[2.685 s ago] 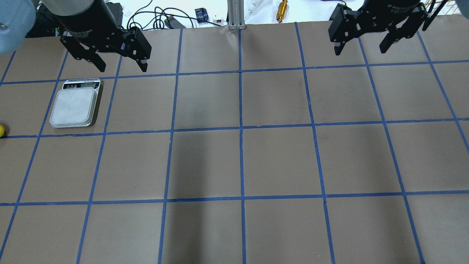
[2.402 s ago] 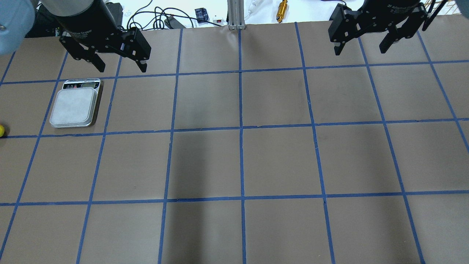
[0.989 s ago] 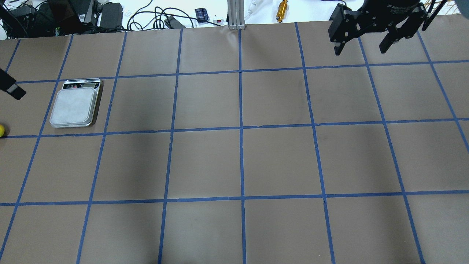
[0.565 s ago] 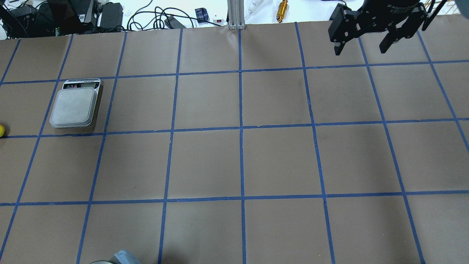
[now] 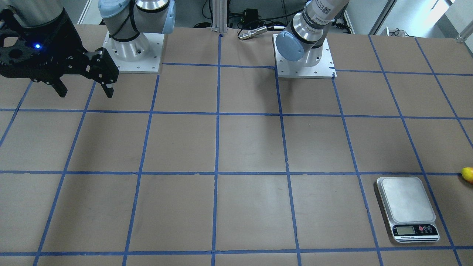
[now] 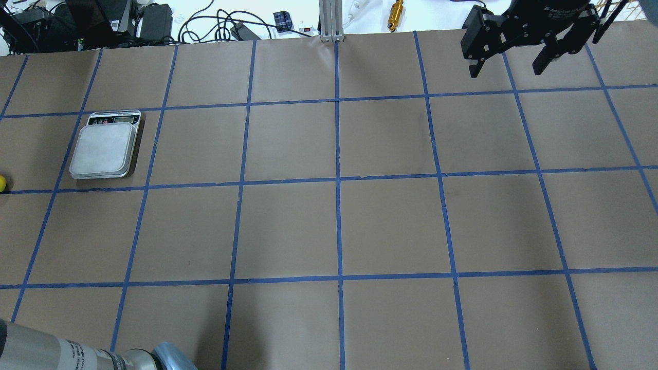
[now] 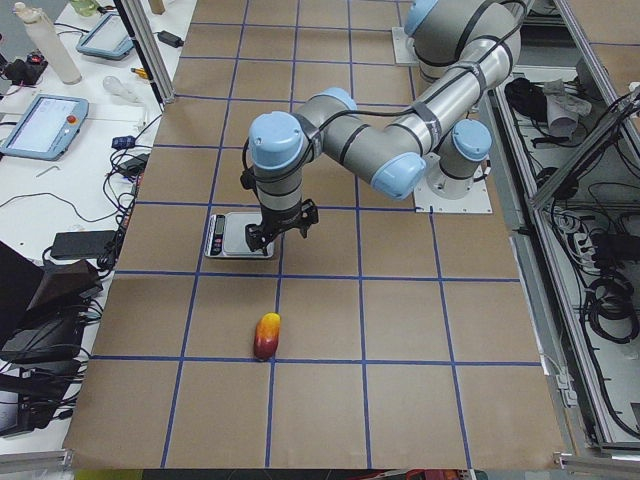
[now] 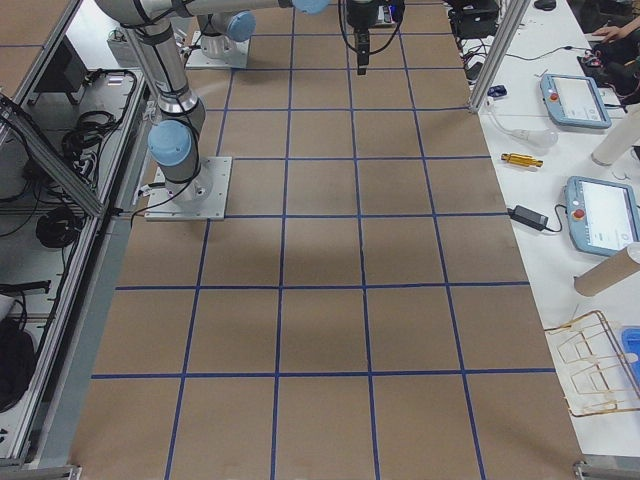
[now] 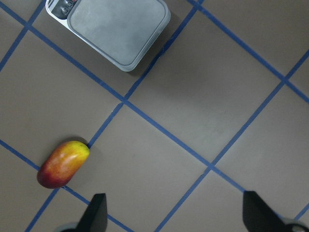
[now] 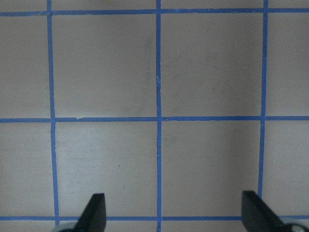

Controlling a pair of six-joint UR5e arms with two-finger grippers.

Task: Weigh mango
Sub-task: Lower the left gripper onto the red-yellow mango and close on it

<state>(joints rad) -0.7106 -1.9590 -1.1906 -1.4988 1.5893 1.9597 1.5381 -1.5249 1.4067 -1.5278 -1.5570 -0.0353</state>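
Observation:
The mango (image 7: 267, 335) lies on the brown paper near the table's left end, red with a yellow tip. It shows in the left wrist view (image 9: 63, 164) and as a sliver at the edge of the front view (image 5: 468, 174) and the overhead view (image 6: 2, 183). The kitchen scale (image 6: 105, 146) stands bare beside it and also shows in the left wrist view (image 9: 116, 29). My left gripper (image 9: 176, 218) (image 7: 280, 232) is open and empty, high above the table between scale and mango. My right gripper (image 6: 509, 66) is open and empty, far off at the back right.
Blue tape lines grid the brown table cover (image 6: 339, 226). Cables, power bricks and a brass part (image 6: 396, 14) lie beyond the far edge. My left forearm (image 6: 77, 354) crosses the overhead view's bottom left corner. Tablets lie on side benches (image 7: 40, 125).
My left gripper has left its place behind the scale and gone out of the overhead view to the left; its forearm now shows at the bottom left. The right gripper has not moved.

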